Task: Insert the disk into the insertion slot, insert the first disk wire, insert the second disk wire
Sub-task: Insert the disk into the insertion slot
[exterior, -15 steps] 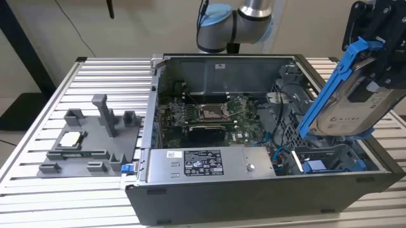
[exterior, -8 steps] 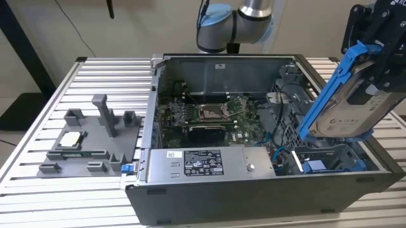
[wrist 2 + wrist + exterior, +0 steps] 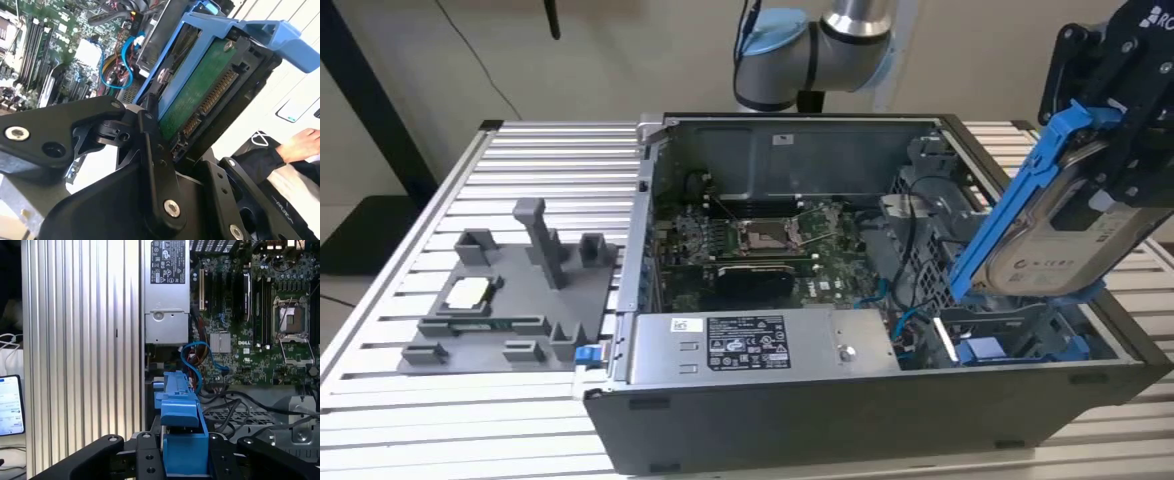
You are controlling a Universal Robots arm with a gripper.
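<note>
My gripper (image 3: pixel 1105 165) is shut on the disk (image 3: pixel 1047 240), a silver-grey drive in a bright blue carrier (image 3: pixel 1014 200). It hangs steeply tilted over the open computer case's (image 3: pixel 787 420) right end in the exterior view. Under the disk's low end is the insertion slot (image 3: pixel 1001 348), a bay with blue parts. In the second wrist view the disk's green circuit board (image 3: pixel 200 85) and connector face me, with a black finger (image 3: pixel 152 150) against the carrier. The first wrist view has the carrier (image 3: pixel 182 435) edge-on between the fingers. A blue wire (image 3: pixel 200 357) loops loose in the case by the bay.
The case lies on a slatted metal table (image 3: pixel 467 420). Inside are a grey labelled power-supply box (image 3: pixel 761 345) and the motherboard (image 3: pixel 761 240). A grey fixture (image 3: pixel 507 290) stands on the exterior view's left. A person's hand (image 3: pixel 305 145) rests beyond the case. A phone (image 3: pixel 10 405) lies off the table.
</note>
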